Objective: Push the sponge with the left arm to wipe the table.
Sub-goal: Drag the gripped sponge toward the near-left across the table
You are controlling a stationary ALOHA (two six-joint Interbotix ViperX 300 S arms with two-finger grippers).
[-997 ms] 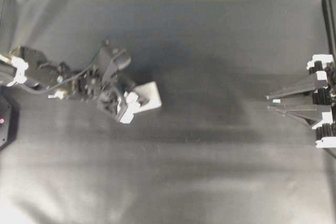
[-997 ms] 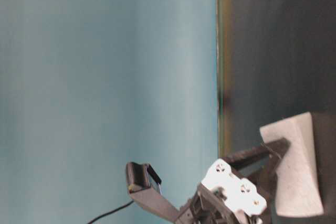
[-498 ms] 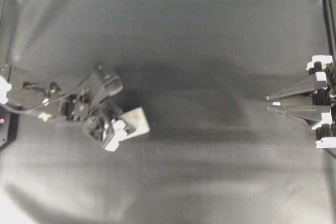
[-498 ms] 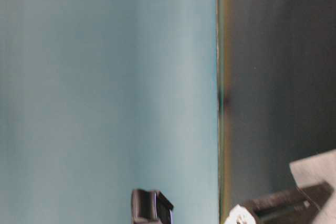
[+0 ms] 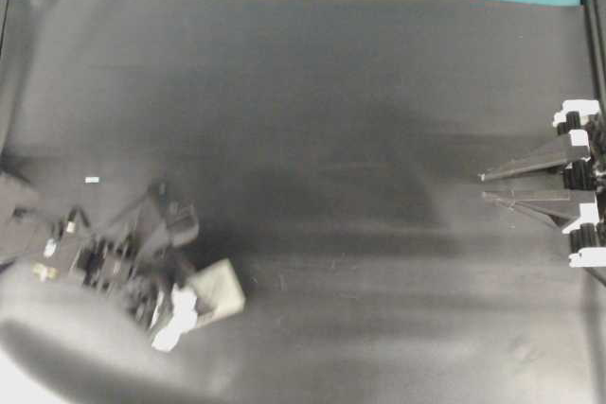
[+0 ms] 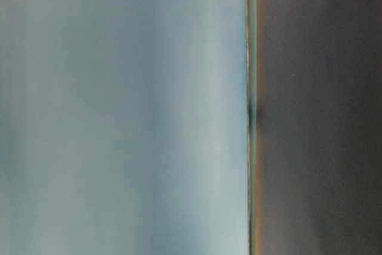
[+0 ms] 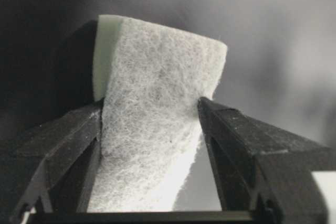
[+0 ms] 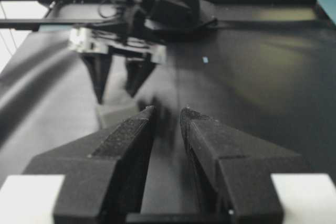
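Left gripper [image 5: 201,302] pinching the white sponge [image 5: 220,287] (lower left), on the black counter [image 5: 360,92], right gripper [image 5: 485,185] slightly parted, mid-right edge.

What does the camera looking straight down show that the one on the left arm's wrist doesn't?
Only the overhead view shows the whole black table with its teal border, the parked right gripper at the right edge, a tiny white scrap, and where the left arm works: lower left.

Only the left wrist view shows the sponge's fuzzy texture and how the dark fingers press its sides.

Both show the sponge sitting in the left gripper.
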